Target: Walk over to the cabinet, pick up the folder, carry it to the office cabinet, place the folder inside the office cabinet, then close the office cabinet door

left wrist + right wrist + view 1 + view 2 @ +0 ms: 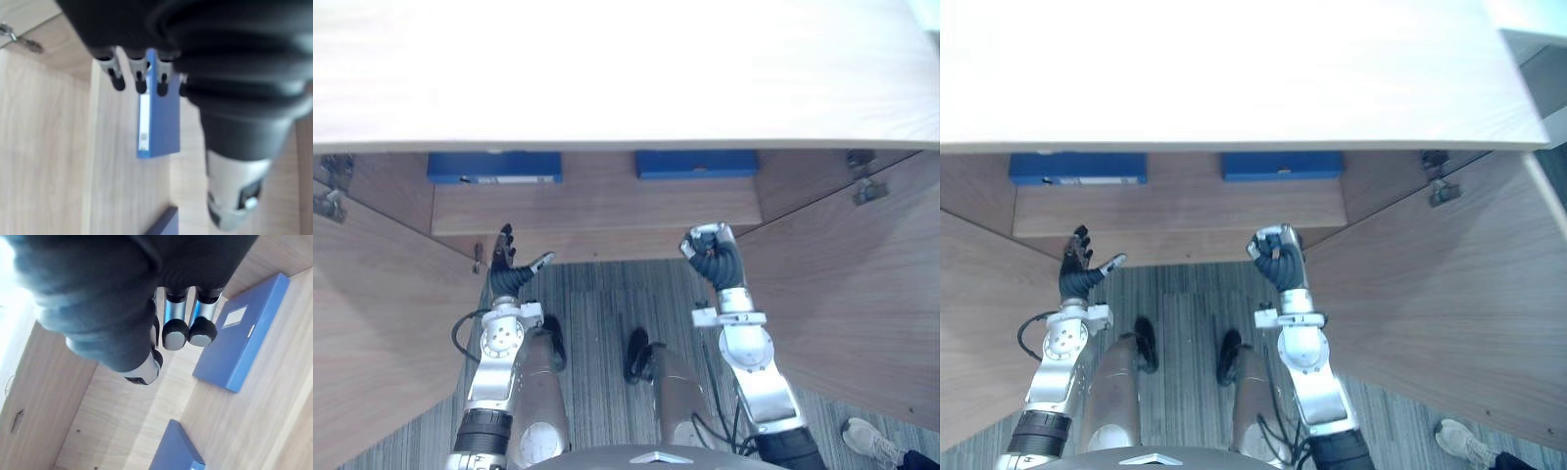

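Lying flat on the shelf of the open office cabinet point(597, 208): left blue folder point(494, 166) and right blue folder point(696, 164), side by side at the back. Held lower, near the shelf front, not touching either folder: left hand point(506, 262), fingers straight and spread, empty; right hand point(713, 253), fingers curled in, gripping nothing.

Two blue folders point(494, 166) point(696, 164), one wooden cabinet point(607, 78), two open doors point(382, 323) point(852, 284), one shoe point(871, 441)
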Tool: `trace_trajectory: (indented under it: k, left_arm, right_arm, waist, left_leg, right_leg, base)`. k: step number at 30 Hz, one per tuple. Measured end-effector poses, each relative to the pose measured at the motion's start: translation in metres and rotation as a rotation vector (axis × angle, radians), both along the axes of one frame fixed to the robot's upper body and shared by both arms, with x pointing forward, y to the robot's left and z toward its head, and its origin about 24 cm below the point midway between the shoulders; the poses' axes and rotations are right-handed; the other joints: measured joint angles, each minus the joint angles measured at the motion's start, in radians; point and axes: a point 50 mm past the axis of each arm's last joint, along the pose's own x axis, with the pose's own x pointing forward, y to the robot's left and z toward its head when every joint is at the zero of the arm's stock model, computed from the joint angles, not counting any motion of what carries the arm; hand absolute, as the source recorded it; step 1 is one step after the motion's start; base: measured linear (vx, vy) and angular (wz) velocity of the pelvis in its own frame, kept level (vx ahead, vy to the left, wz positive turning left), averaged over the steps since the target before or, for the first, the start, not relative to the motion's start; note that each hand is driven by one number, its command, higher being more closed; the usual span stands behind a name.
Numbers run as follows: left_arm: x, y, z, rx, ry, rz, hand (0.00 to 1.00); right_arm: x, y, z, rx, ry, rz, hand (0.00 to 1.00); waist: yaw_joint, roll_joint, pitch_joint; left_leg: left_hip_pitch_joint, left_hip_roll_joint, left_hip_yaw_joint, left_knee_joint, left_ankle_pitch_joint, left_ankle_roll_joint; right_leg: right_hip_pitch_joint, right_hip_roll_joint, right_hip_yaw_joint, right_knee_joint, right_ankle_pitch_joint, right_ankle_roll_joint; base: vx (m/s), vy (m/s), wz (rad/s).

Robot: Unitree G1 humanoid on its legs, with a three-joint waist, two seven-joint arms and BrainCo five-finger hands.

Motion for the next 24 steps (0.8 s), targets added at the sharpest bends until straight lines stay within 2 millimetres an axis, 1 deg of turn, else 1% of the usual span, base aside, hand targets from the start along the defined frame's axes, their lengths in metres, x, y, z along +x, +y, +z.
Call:
trace_trajectory:
  k: [1, 2, 3, 4, 6, 7, 8, 9, 10, 11, 13, 15, 16, 17, 18, 20, 24]
  left_arm:
    - [-0.003, 0.000, -0.006, 0.007, 0.028, -0.003, 0.00]
    - [-0.009, 0.001, -0.019, 0.017, 0.087, -0.006, 0.00]
    - [-0.014, 0.000, -0.028, 0.024, 0.125, -0.015, 0.00]
    - [-0.017, 0.000, -0.033, 0.032, 0.153, -0.022, 0.00]
    - [-0.023, -0.001, -0.044, 0.033, 0.205, -0.039, 0.00]
    - [-0.023, -0.001, -0.047, 0.033, 0.215, -0.042, 0.00]
    - [-0.025, -0.002, -0.051, 0.033, 0.236, -0.047, 0.00]
    - [-0.026, -0.002, -0.053, 0.033, 0.245, -0.048, 0.00]
    - [-0.028, -0.001, -0.054, 0.033, 0.252, -0.047, 0.00]
    - [-0.030, 0.000, -0.056, 0.035, 0.259, -0.049, 0.00]
    - [-0.036, 0.002, -0.063, 0.036, 0.296, -0.056, 0.00]
    - [-0.043, 0.001, -0.071, 0.046, 0.333, -0.071, 0.00]
    - [-0.045, 0.000, -0.072, 0.049, 0.341, -0.078, 0.00]
    - [-0.048, -0.001, -0.077, 0.059, 0.366, -0.086, 0.00]
    - [-0.052, 0.000, -0.083, 0.061, 0.393, -0.085, 0.00]
    - [-0.058, 0.001, -0.092, 0.060, 0.441, -0.083, 0.00]
    - [-0.074, 0.003, -0.112, 0.054, 0.555, -0.081, 0.00]
  right_arm:
    - [-0.001, 0.000, -0.008, -0.013, 0.033, -0.005, 0.00]
    - [-0.003, -0.002, -0.024, -0.031, 0.103, -0.017, 0.00]
    - [-0.004, -0.004, -0.037, -0.041, 0.157, -0.033, 0.00]
    - [-0.005, -0.007, -0.048, -0.063, 0.204, -0.044, 0.00]
    - [-0.010, -0.015, -0.078, -0.084, 0.339, -0.079, 0.00]
    - [-0.011, -0.017, -0.085, -0.086, 0.370, -0.090, 0.00]
    - [-0.014, -0.021, -0.098, -0.090, 0.428, -0.109, 0.00]
    - [-0.015, -0.023, -0.103, -0.102, 0.455, -0.119, 0.00]
    - [-0.018, -0.027, -0.113, -0.126, 0.502, -0.136, 0.00]
    - [-0.021, -0.028, -0.120, -0.127, 0.535, -0.143, 0.00]
    - [-0.028, -0.031, -0.135, -0.140, 0.607, -0.150, 0.00]
    - [-0.035, -0.036, -0.148, -0.152, 0.672, -0.168, 0.00]
    - [-0.037, -0.037, -0.151, -0.151, 0.688, -0.176, 0.00]
    - [-0.042, -0.041, -0.160, -0.148, 0.735, -0.194, 0.00]
    - [-0.047, -0.043, -0.168, -0.137, 0.784, -0.215, 0.00]
    - [-0.055, -0.046, -0.178, -0.124, 0.840, -0.229, 0.00]
    - [-0.066, -0.049, -0.192, -0.103, 0.928, -0.256, 0.00]
  waist:
    - [-0.002, -0.001, -0.008]
    - [-0.009, -0.001, -0.029]
    - [-0.013, -0.003, -0.040]
    - [-0.016, -0.001, -0.050]
    - [-0.026, 0.001, -0.067]
    - [-0.026, 0.001, -0.068]
    - [-0.028, 0.003, -0.075]
    - [-0.033, 0.006, -0.079]
    - [-0.038, 0.007, -0.082]
    - [-0.039, 0.008, -0.086]
    - [-0.043, 0.016, -0.110]
    - [-0.044, 0.027, -0.128]
    - [-0.044, 0.031, -0.133]
    - [-0.045, 0.037, -0.147]
    - [-0.043, 0.039, -0.157]
    - [-0.039, 0.038, -0.170]
    - [-0.035, 0.033, -0.182]
  left_leg:
    - [0.022, -0.002, 0.008, -0.016, 0.001, -0.002]
    - [0.061, -0.010, 0.018, -0.050, 0.006, -0.006]
    - [0.097, -0.019, 0.030, -0.085, 0.016, -0.008]
    - [0.121, -0.023, 0.038, -0.113, 0.024, -0.009]
    - [0.192, -0.039, 0.052, -0.197, 0.053, -0.011]
    - [0.212, -0.041, 0.059, -0.216, 0.059, -0.016]
    - [0.245, -0.048, 0.065, -0.249, 0.074, -0.012]
    - [0.260, -0.049, 0.067, -0.261, 0.081, -0.009]
    - [0.292, -0.055, 0.075, -0.292, 0.093, -0.010]
    - [0.317, -0.060, 0.084, -0.319, 0.102, -0.011]
    - [0.363, -0.071, 0.101, -0.369, 0.118, -0.013]
    - [0.410, -0.084, 0.120, -0.414, 0.129, -0.010]
    - [0.420, -0.088, 0.121, -0.424, 0.133, -0.011]
    - [0.434, -0.096, 0.121, -0.444, 0.140, -0.011]
    - [0.455, -0.106, 0.124, -0.472, 0.150, -0.011]
    - [0.476, -0.117, 0.126, -0.506, 0.164, -0.010]
    - [0.526, -0.145, 0.125, -0.593, 0.201, -0.014]
  right_leg:
    - [0.016, 0.001, 0.005, -0.016, 0.004, 0.000]
    - [0.048, 0.003, 0.016, -0.051, 0.014, 0.000]
    - [0.076, 0.004, 0.024, -0.081, 0.030, 0.010]
    - [0.093, 0.006, 0.029, -0.111, 0.042, 0.012]
    - [0.159, 0.015, 0.037, -0.199, 0.080, 0.014]
    - [0.176, 0.018, 0.041, -0.221, 0.090, 0.015]
    - [0.210, 0.023, 0.049, -0.263, 0.108, 0.017]
    - [0.225, 0.025, 0.049, -0.285, 0.117, 0.018]
    - [0.258, 0.029, 0.053, -0.327, 0.135, 0.021]
    - [0.281, 0.033, 0.056, -0.358, 0.149, 0.021]
    - [0.324, 0.037, 0.075, -0.419, 0.178, 0.025]
    - [0.362, 0.038, 0.084, -0.462, 0.196, 0.028]
    - [0.371, 0.038, 0.086, -0.469, 0.199, 0.030]
    - [0.384, 0.036, 0.090, -0.486, 0.206, 0.032]
    - [0.397, 0.034, 0.100, -0.501, 0.211, 0.032]
    - [0.402, 0.032, 0.109, -0.516, 0.218, 0.033]
    - [0.419, 0.029, 0.129, -0.549, 0.234, 0.030]
  base:
    - [0.11, 0.026, -0.22]
    - [0.10, 0.017, -0.22]
    - [0.09, 0.012, -0.24]
    - [0.10, 0.000, -0.19]
    - [0.09, -0.007, -0.16]
    - [0.09, -0.002, -0.19]
    - [0.07, 0.004, -0.14]
    - [0.08, 0.002, -0.14]
    - [0.06, 0.001, -0.13]
    - [0.07, 0.005, -0.22]
    - [0.07, 0.013, -0.22]
    - [0.06, 0.012, -0.19]
    - [0.02, 0.018, -0.07]
    - [0.00, 0.032, -0.03]
    - [0.00, 0.033, -0.07]
    - [-0.02, 0.024, -0.11]
    - [-0.05, 0.031, -0.12]
